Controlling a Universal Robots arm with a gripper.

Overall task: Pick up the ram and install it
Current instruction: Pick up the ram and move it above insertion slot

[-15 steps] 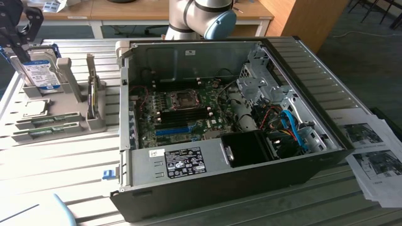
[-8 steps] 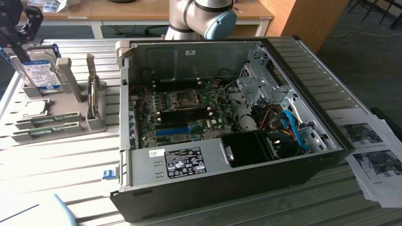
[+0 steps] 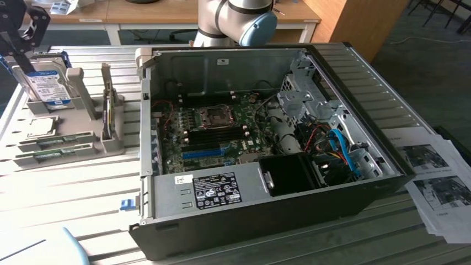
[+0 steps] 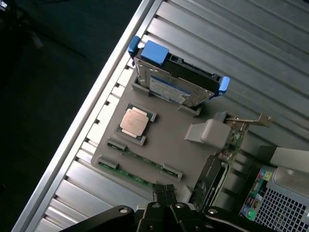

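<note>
Two ram sticks (image 3: 57, 142), thin green boards, stand on edge side by side in slots at the near edge of a grey holder (image 3: 81, 113) at the exterior view's left. In the wrist view the ram (image 4: 140, 157) runs across the grey holder (image 4: 178, 145) just beyond my fingertips. My black gripper (image 3: 26, 62) hangs above the holder's near end, short of the hard drive. Seen from the wrist, the gripper (image 4: 164, 192) is shut with nothing between its fingers. It hovers above the ram without touching it.
The holder also carries an upright hard drive (image 3: 46, 85) with a blue-white label, a CPU (image 3: 43, 126) and an upright card (image 3: 110, 116). An open PC case (image 3: 383, 165) shows its motherboard (image 3: 213, 130) and blue slot (image 3: 202, 153). Printed sheets (image 3: 438, 182) lie at the right.
</note>
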